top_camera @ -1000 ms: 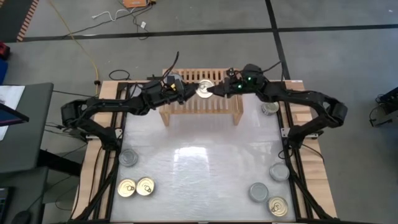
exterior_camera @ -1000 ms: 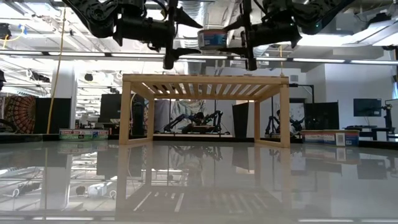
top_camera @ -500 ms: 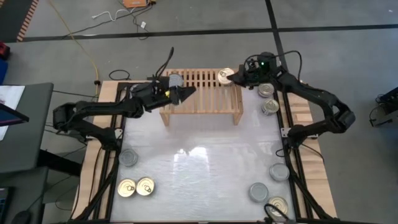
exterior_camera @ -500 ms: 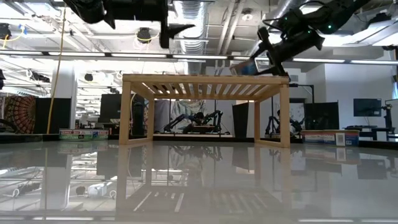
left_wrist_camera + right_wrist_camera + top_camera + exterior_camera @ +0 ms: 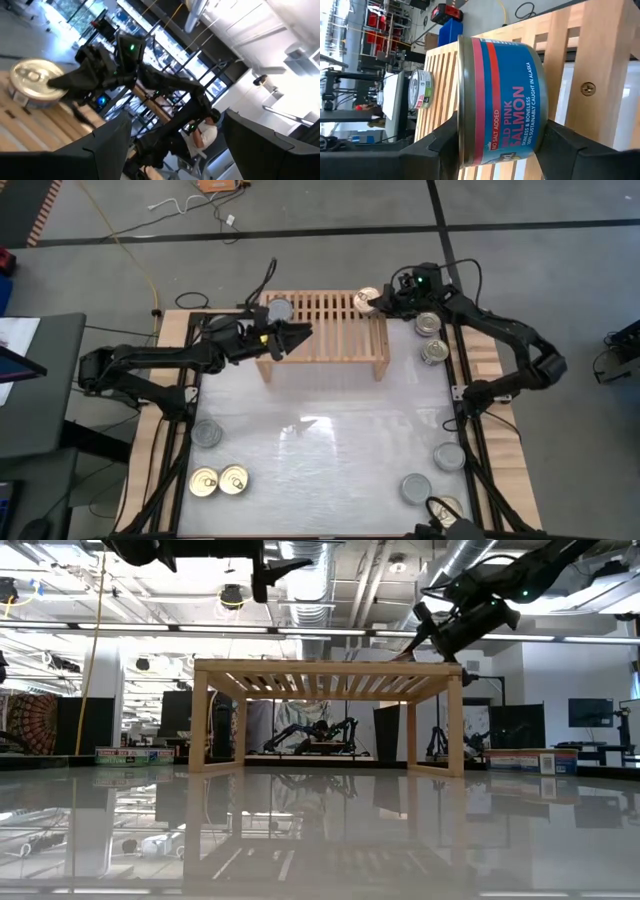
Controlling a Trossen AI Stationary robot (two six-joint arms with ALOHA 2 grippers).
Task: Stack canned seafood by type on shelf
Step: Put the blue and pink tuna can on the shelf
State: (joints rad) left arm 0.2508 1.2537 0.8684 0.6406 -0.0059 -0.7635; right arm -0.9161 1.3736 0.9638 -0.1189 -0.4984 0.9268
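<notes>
Right gripper [image 5: 376, 303] clamps a salmon can [image 5: 502, 100] (left gripper [image 5: 300, 333] spread) over the shelf [image 5: 330, 340].

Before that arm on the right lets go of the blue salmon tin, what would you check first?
1. Grip: the right gripper is shut on the round blue-labelled salmon tin with a gold top: ok.
2. Position: tin sits over the far right corner of the low light-wood slatted shelf: ok.
3. Tin resting flat on the slats: cannot tell.
4. Type match: the silver-topped green-labelled tin sits at the shelf's opposite end, apart: ok.
5. Left gripper hovers open near the shelf's left end, clear of the right arm: ok.
</notes>
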